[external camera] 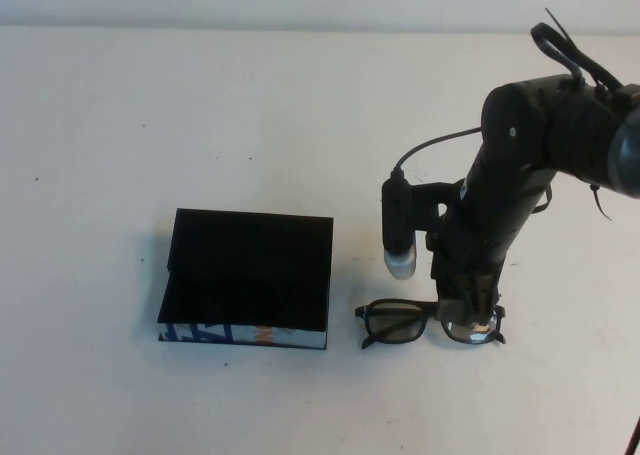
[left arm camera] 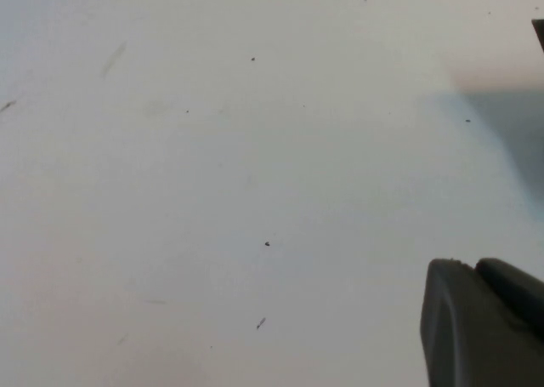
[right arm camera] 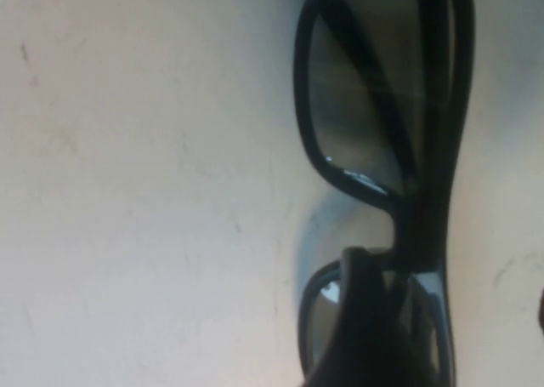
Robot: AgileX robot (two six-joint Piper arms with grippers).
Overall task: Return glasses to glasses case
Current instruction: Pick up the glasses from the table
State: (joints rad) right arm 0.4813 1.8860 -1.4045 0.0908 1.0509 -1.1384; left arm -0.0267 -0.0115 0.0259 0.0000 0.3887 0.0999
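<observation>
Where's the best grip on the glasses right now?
The glasses lie flat right of the case. Take the frame at the right lens from above, where the right gripper sits. The left gripper is away over bare table.

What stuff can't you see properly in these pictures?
- Right end effector: in the high view the arm above covers its tips at the glasses; whether it is gripping is unclear.
- Glasses' right lens: covered by that end effector in the high view; the right wrist view cuts it off.
- Glasses case: its lid hides the inside.
- Left end effector: absent from the high view; the left wrist view shows only a dark corner.
</observation>
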